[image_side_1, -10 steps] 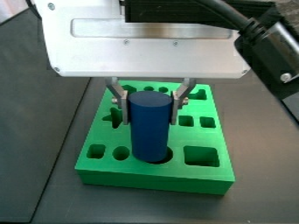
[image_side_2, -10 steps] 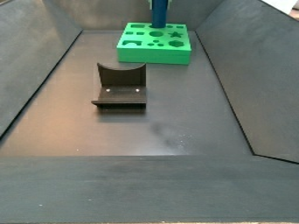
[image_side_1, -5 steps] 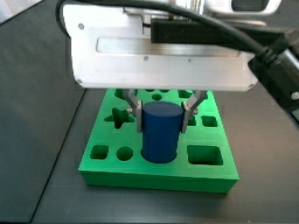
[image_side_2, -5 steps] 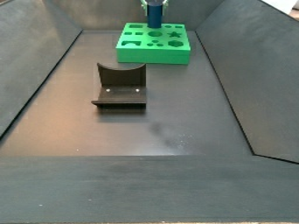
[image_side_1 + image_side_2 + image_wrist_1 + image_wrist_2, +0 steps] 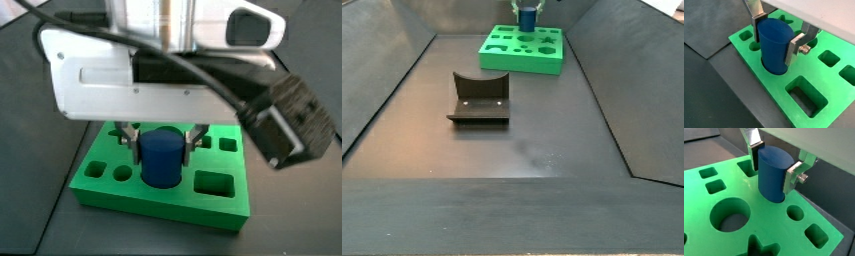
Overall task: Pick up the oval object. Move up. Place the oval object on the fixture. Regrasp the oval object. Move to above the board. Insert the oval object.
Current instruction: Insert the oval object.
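The oval object (image 5: 774, 42) is a blue peg standing upright with its lower end inside a hole of the green board (image 5: 837, 85). My gripper (image 5: 774, 48) is shut on it, one silver finger pressed on each side near its top. Both wrist views show this, with the peg (image 5: 771, 178), the gripper (image 5: 771, 173) and the board (image 5: 781, 228). In a side view the gripper (image 5: 163, 140) hangs low over the board (image 5: 221, 205) with the peg (image 5: 162, 158) between the fingers. The dark fixture (image 5: 478, 97) stands apart on the floor, nearer than the board (image 5: 523, 62).
The board holds several other open holes: a large round one (image 5: 731, 218), a rectangular one (image 5: 807, 95) and small squares. Dark sloped walls (image 5: 396, 80) enclose the floor. A thick black cable (image 5: 287, 120) hangs beside the wrist.
My gripper has moved down with the oval object. The peg now sits deeper in the board's hole, with less of it standing above the green surface.
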Available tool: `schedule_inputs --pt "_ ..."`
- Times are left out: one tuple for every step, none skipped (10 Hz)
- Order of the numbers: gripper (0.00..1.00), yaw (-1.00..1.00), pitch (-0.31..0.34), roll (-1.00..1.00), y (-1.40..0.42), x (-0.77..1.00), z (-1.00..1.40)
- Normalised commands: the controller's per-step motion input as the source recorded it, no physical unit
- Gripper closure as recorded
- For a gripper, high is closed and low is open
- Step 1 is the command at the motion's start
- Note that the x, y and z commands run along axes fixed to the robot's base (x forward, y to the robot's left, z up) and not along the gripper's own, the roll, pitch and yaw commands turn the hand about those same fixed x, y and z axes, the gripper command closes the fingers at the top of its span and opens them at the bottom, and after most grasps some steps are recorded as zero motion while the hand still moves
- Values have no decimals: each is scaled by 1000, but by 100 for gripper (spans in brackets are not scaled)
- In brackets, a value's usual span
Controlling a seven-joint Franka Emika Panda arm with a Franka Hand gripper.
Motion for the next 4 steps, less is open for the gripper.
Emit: schedule_inputs --pt "100 0 0 36 -11 -49 -594" --pt "100 0 -26 -61 37 -34 0" --pt "100 0 0 6 0 0 0" --pt "100 0 0 0 0 0 0"
